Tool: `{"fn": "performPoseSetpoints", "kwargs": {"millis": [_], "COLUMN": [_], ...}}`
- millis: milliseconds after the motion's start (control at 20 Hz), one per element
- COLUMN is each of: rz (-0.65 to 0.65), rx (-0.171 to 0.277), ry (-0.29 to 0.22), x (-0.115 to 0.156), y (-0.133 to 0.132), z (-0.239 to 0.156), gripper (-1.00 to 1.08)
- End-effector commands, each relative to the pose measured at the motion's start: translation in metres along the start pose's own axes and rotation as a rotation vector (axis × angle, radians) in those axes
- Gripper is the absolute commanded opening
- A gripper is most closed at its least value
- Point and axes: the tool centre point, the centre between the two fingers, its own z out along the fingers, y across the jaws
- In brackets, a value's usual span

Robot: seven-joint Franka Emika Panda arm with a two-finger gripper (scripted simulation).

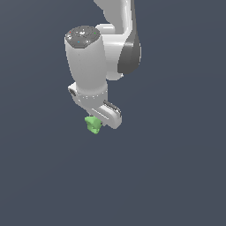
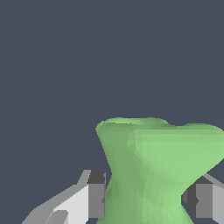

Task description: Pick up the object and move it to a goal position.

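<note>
the hand is closed on the object, its dark pads pressing either side of the green spool's narrow waist in the wrist view. the grasp looks made, so the carry to the goal seems the step in hand; no goal marker shows, so its direction is unclear. whether the piece is clear of the bench i can't quite tell. the surroundings are plain dark grey-blue.

Matte green faceted object, smooth white plastic-looking claw with dull grey pads
</note>
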Motion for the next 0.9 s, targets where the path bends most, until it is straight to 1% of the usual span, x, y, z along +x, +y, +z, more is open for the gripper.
{"fn": "performPoseSetpoints", "kwargs": {"millis": [0,450,850], "rz": [0.000,0.000,-0.001], "rx": [-0.001,-0.001,-0.001], "ry": [-0.001,0.000,0.000], "x": [0.005,0.025,0.040], "y": [0.006,0.021,0.030], "z": [-0.029,-0.123,-0.183], "gripper": [-1.00,-1.00,-1.00]}}
